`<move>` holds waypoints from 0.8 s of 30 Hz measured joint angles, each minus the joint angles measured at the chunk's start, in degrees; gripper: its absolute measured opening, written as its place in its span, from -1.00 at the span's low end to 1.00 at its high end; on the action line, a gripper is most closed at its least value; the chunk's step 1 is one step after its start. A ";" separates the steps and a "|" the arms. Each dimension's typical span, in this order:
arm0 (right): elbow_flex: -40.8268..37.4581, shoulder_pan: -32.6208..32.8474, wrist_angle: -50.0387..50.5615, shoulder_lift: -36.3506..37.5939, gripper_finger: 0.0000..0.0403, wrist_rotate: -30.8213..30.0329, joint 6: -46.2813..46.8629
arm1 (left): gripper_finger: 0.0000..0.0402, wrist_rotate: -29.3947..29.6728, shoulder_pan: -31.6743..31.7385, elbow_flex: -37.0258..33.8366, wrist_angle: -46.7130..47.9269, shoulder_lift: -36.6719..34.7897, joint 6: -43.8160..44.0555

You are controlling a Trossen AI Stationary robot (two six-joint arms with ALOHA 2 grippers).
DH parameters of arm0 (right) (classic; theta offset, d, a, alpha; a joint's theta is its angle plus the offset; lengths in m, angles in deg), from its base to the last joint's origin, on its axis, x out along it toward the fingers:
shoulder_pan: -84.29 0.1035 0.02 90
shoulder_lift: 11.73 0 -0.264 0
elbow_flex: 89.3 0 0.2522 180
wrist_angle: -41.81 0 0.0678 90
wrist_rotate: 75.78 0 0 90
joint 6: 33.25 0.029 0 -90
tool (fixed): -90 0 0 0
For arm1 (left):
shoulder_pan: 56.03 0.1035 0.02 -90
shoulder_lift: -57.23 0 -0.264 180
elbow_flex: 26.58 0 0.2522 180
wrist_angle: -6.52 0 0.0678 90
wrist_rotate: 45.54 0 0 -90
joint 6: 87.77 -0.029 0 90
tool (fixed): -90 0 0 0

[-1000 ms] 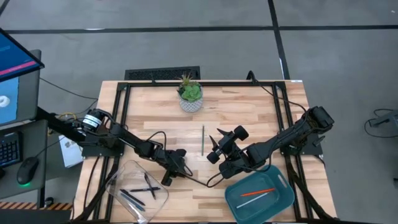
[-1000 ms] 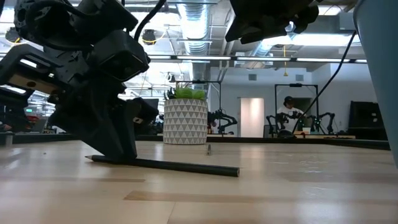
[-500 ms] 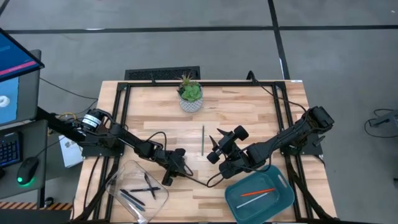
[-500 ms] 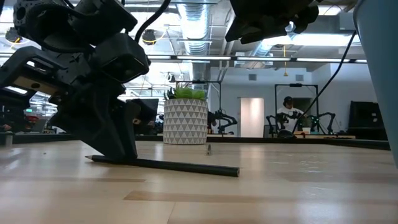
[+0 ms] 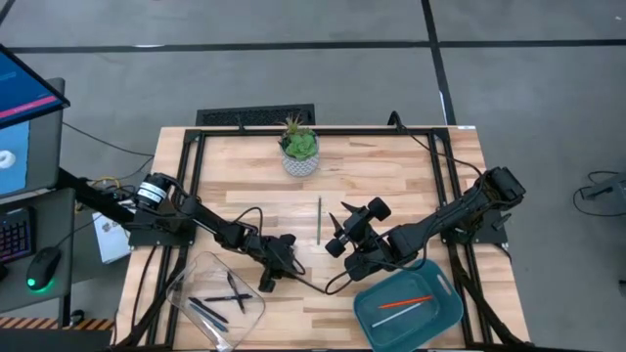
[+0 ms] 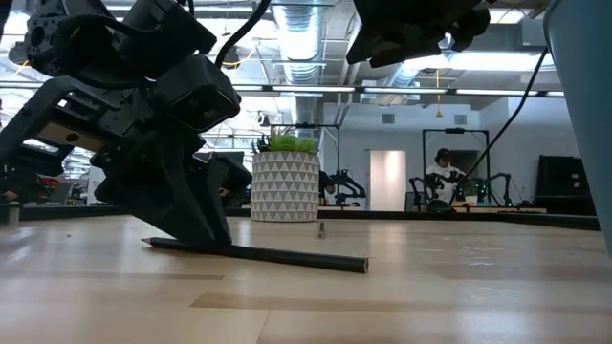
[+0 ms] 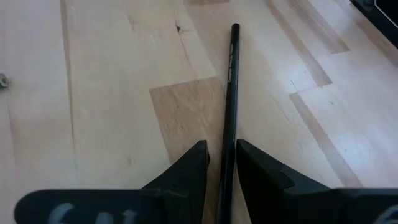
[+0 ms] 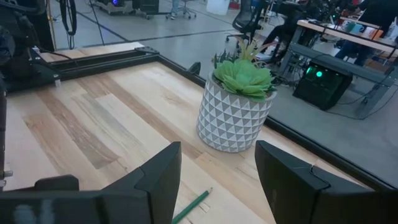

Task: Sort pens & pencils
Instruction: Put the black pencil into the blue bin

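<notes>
The left gripper is down at the table, its two fingers straddling a black pencil that lies flat on the wood and runs straight ahead of the fingertips; whether the pads actually press it cannot be told. Bare table lies ahead of it, while the clear tray sits just behind and beside it with four dark pens inside. The right gripper hangs above the table with its fingers spread wide and nothing between them; the green pencil lies just beside it, and only the tip shows in its wrist view. Ahead of it stands the potted plant near the far edge, and behind it the teal tray holds an orange-red pen and a grey one, touching the near edge.
</notes>
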 joint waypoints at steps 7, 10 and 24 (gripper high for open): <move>0.00 0.00 -0.02 0.00 0.13 0.04 0.01 | -0.59 -0.12 0.53 0.01 -0.43 0.08 -1.12; 0.00 0.00 -0.02 0.00 0.13 0.05 0.02 | -0.59 -0.70 1.10 0.00 -1.43 0.13 -2.12; 0.00 0.00 -0.04 0.00 0.13 0.09 0.60 | -0.59 -0.38 1.56 -0.04 -5.23 1.21 -4.19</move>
